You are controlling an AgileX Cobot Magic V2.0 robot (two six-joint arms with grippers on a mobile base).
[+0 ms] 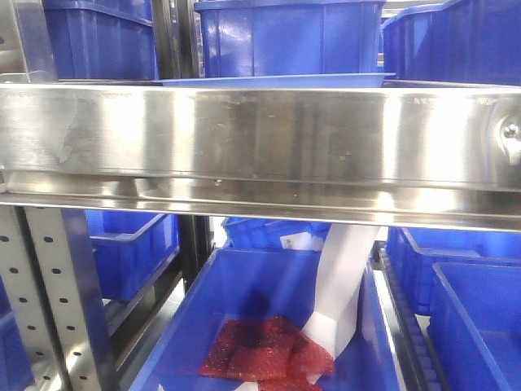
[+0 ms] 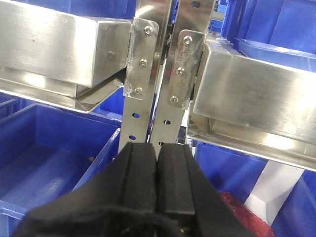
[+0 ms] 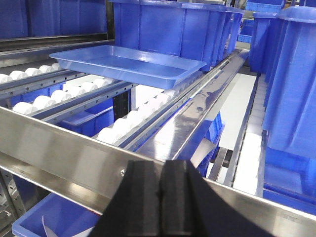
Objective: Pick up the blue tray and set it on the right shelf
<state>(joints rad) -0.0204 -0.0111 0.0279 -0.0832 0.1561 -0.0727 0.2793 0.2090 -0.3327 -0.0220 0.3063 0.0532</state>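
Observation:
The light-blue shallow tray (image 3: 126, 64) rests on the white rollers of the steel rack shelf (image 3: 64, 158), well behind the front rail. In the front view only the tray's thin rim (image 1: 277, 81) shows above the shelf's wide shiny rail (image 1: 260, 134). My right gripper (image 3: 162, 170) is shut and empty, just in front of and above the rail, apart from the tray. My left gripper (image 2: 157, 150) is shut and empty, pointing at the perforated uprights (image 2: 148, 79) between two shelf rails.
Deep dark-blue bins (image 3: 168, 27) stand behind the tray and another at the right (image 3: 291, 84). Below the shelf a blue bin (image 1: 269, 326) holds a red mesh bag (image 1: 264, 349) and white paper (image 1: 342, 277). More blue bins sit at lower left (image 2: 44, 163).

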